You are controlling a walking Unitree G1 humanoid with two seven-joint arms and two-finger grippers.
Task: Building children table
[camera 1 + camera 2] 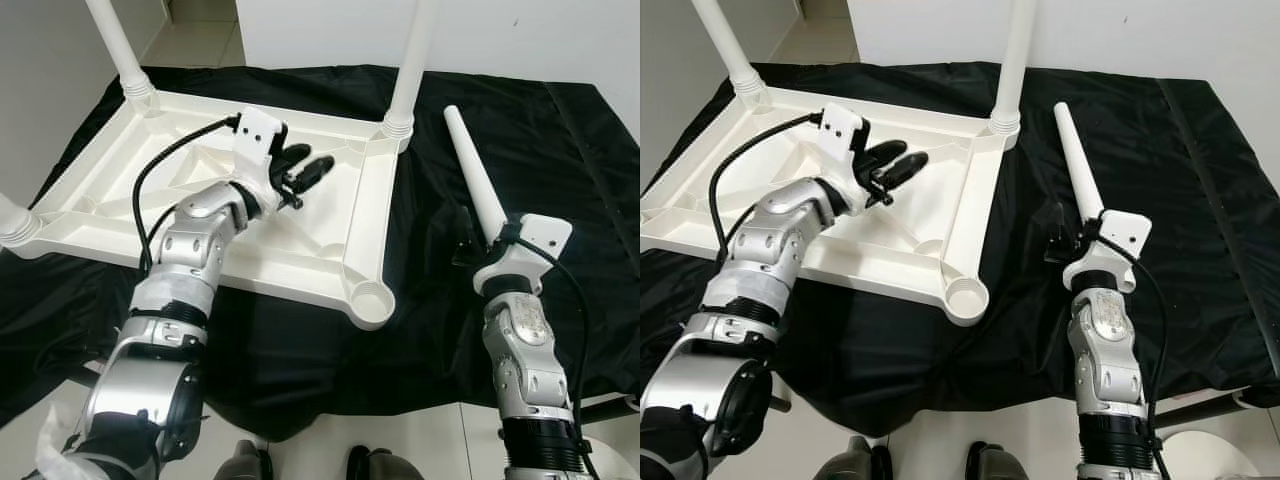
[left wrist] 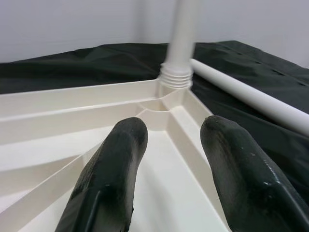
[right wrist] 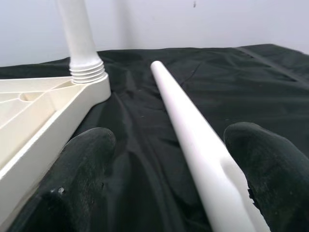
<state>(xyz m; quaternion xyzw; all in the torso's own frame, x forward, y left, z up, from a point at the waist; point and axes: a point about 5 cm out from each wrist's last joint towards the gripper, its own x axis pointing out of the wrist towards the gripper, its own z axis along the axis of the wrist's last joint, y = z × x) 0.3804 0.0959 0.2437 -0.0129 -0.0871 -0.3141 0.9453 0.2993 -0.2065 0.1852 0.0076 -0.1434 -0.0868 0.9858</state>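
Left eye view, upturned tabletop [image 1: 330,265] on black cloth [image 1: 560,200], left end effector [image 1: 305,170] spread, right end effector [image 3: 169,159] spread round loose leg [image 1: 475,180].

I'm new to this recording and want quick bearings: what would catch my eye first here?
The upside-down white tabletop on the black cloth, legs already standing in three corners and the near socket empty. To its right lies the loose leg, its near end between the right gripper fingers. The left gripper hovers open over the tabletop.
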